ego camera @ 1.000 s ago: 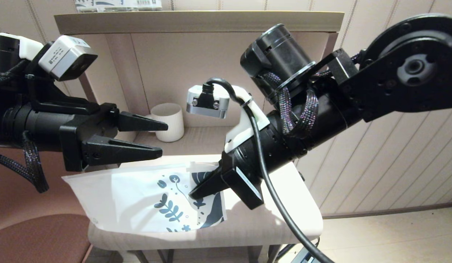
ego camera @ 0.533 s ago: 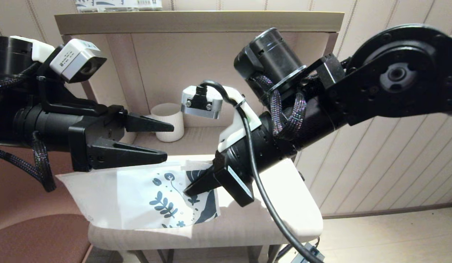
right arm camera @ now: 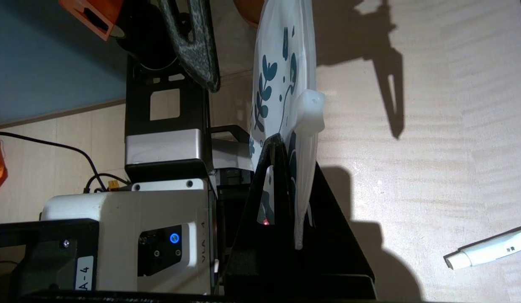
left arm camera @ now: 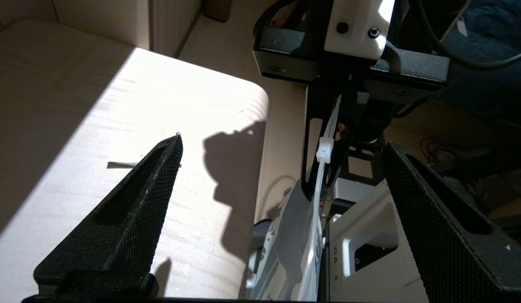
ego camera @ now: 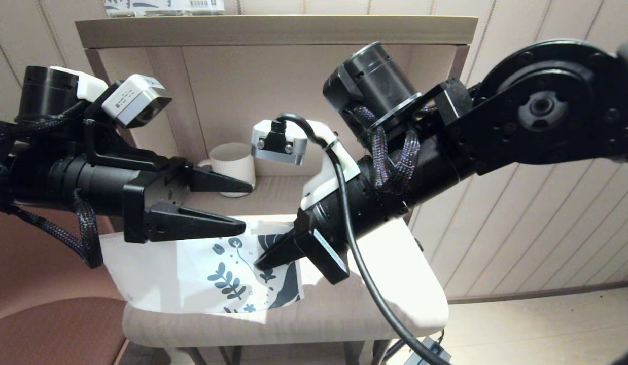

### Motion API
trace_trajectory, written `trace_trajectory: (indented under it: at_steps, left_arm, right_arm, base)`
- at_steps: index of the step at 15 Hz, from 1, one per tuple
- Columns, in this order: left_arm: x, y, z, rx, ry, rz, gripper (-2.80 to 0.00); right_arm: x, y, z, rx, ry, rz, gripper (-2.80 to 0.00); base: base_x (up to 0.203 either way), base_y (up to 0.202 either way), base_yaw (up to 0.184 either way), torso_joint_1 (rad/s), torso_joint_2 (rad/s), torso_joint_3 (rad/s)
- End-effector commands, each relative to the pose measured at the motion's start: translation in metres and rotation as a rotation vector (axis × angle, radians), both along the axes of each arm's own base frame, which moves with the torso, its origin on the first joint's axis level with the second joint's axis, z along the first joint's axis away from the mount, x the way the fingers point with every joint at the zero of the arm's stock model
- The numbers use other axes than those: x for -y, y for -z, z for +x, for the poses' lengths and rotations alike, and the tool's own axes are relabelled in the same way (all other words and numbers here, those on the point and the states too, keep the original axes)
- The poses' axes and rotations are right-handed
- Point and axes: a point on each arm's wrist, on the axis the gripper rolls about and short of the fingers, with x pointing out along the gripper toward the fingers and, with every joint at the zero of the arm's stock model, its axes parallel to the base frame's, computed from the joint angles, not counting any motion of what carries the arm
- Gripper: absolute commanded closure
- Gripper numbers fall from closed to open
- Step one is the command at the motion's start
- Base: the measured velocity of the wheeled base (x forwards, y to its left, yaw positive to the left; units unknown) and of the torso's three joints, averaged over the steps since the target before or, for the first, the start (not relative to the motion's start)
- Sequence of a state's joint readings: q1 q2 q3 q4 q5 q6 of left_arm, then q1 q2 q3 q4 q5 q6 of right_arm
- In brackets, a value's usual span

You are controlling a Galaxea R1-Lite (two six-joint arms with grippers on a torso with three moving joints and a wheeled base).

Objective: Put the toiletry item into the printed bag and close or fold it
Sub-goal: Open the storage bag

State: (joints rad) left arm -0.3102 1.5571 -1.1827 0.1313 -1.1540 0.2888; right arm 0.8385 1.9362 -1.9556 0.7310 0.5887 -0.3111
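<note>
The right end effector [ego camera: 260, 262] is clamped on the printed end of the bag [ego camera: 192, 274], holding it off the worktop [ego camera: 395, 299] so the thin, limp, slightly see-through film hangs flat and sags toward its free plain end. The left end effector [ego camera: 245, 205] hovers just above that plain end with its fingers spread and nothing between them. The film looks light and slippery, so I would pinch it near an edge or by the mouth; a small white tube [right arm camera: 487, 250], possibly the item, lies apart on the worktop.
</note>
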Motion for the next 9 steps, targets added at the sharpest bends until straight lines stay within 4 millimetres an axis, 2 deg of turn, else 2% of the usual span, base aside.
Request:
trace_trajectory:
  at_steps: [1, 9]
  left_arm:
    - [0.0013, 0.0028, 0.0014, -0.009, 0.009, 0.000, -2.80]
    - [0.0031, 0.0047, 0.0005, -0.011, 0.013, 0.004, -2.80]
  right_arm:
    - [-0.0009, 0.0012, 0.0009, -0.002, -0.003, 0.000, 0.00]
    - [-0.0025, 0.0040, 0.0056, 0.001, 0.004, 0.004, 0.00]
  base:
    - [0.000, 0.000, 0.000, 0.000, 0.00, 0.000]
    - [0.000, 0.000, 0.000, 0.000, 0.00, 0.000]
